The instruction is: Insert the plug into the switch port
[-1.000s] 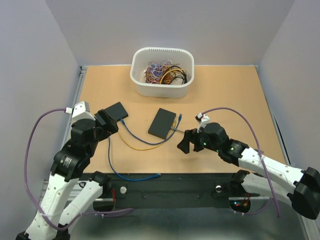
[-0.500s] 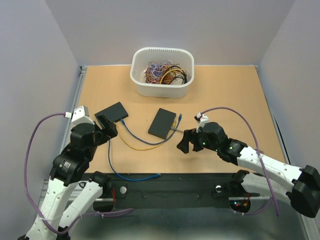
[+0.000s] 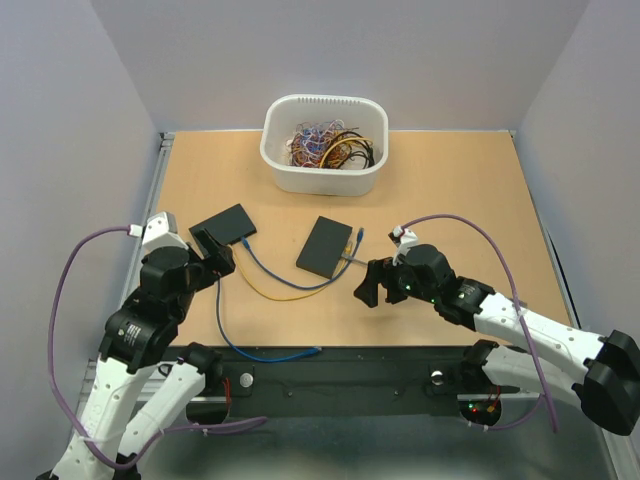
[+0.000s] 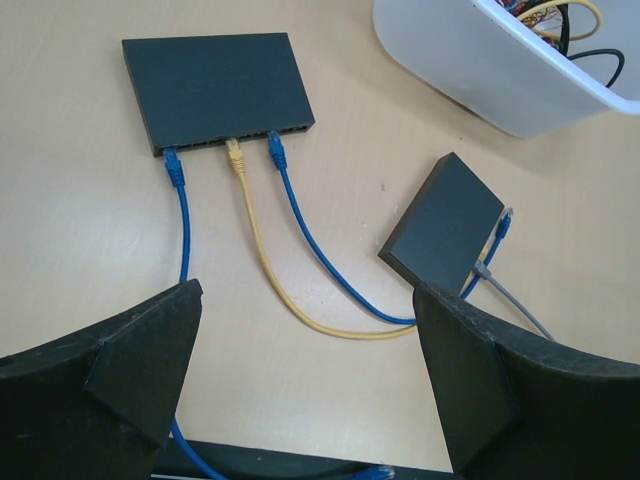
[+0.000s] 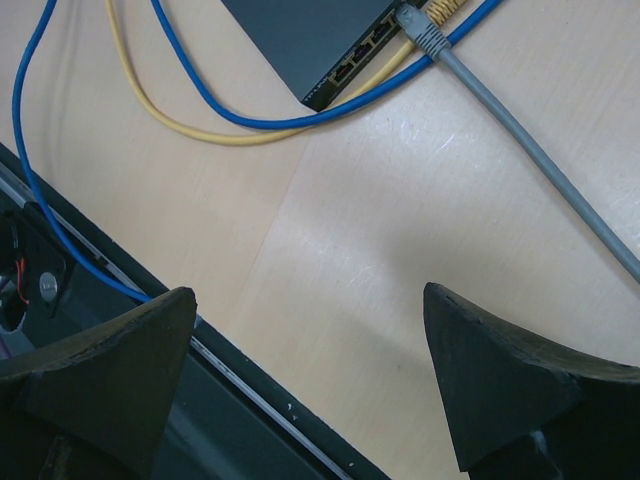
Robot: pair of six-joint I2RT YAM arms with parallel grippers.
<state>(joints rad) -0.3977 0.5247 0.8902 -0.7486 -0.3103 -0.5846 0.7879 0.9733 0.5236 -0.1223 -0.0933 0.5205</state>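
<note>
Two black switches lie on the table, one at the left (image 3: 224, 222) (image 4: 215, 88) and one in the middle (image 3: 325, 246) (image 4: 445, 230) (image 5: 310, 35). The left switch has two blue plugs (image 4: 175, 165) and a yellow plug (image 4: 235, 157) in its ports. A grey plug (image 5: 415, 25) sits at the middle switch's port face. One blue cable ends in a loose plug (image 3: 315, 350) at the table's near edge. My left gripper (image 3: 215, 250) (image 4: 308, 300) hovers open near the left switch. My right gripper (image 3: 368, 283) (image 5: 308, 295) hovers open just in front of the middle switch. Neither holds anything.
A white tub (image 3: 324, 143) full of tangled wires stands at the back centre. Yellow (image 3: 285, 296) and blue cables loop across the table between the switches. A black rail (image 3: 330, 365) runs along the near edge.
My left arm has barely moved. The right arm has barely moved, and both grippers have stayed open.
</note>
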